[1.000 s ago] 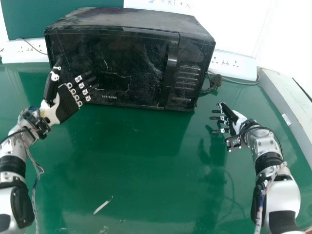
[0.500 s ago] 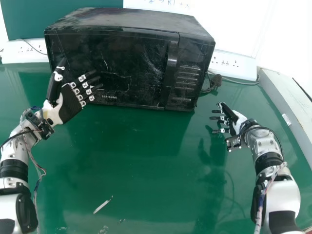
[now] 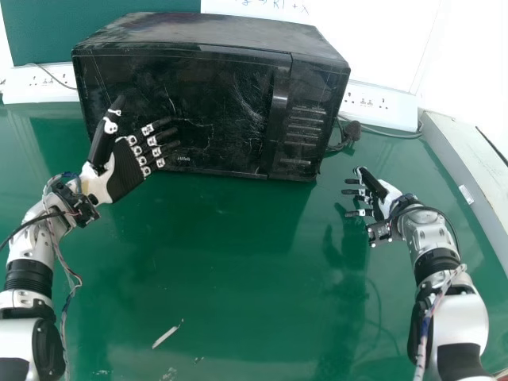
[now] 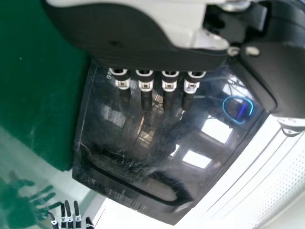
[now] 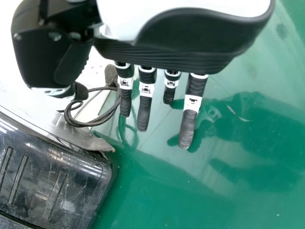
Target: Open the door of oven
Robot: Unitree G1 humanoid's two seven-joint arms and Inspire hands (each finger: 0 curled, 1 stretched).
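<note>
Oven door [image 3: 214, 95] closed.
Left hand [image 3: 125, 169] held before it, fingers apart; right hand [image 3: 386, 196] held over table [image 3: 246, 278], fingers straight.

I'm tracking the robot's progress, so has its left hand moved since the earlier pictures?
Yes, the left hand has shifted rightward across the front of the black oven.

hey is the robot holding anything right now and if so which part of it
Nothing is held: the left hand is open in front of the oven's door, and the right hand is open over the table.
</note>
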